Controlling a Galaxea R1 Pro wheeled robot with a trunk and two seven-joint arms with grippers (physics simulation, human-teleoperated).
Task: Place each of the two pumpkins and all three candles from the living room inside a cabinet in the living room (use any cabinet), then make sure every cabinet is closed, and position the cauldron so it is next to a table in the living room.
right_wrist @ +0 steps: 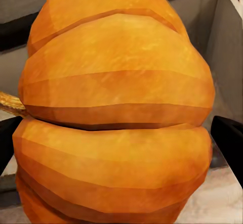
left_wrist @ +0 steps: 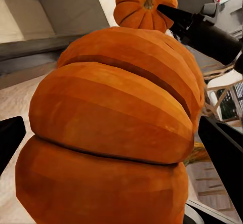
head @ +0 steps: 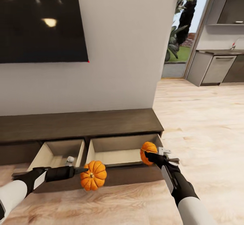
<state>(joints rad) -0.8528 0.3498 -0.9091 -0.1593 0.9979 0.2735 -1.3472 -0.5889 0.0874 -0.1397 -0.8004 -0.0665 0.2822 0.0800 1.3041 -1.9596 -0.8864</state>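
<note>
The long low dark-brown cabinet (head: 81, 125) stands against the wall with two drawers pulled open, pale beige inside. My left gripper (head: 84, 171) is shut on a bright-orange pumpkin (head: 93, 175), held in front of the drawer fronts; its ribs (left_wrist: 111, 133) sit between the black fingers (left_wrist: 223, 150). My right gripper (head: 146, 154) is shut on the second pumpkin (head: 148, 150) at the right drawer's (head: 118, 155) near right corner. In the right wrist view that pumpkin (right_wrist: 116, 118) hides most of the drawer. No candle shows in the left drawer (head: 54, 154).
A large dark TV screen (head: 40, 18) hangs on the white wall above the cabinet. Pale wood floor (head: 203, 123) stretches to the right toward grey kitchen units (head: 217, 67) and a glazed opening with plants (head: 179, 32).
</note>
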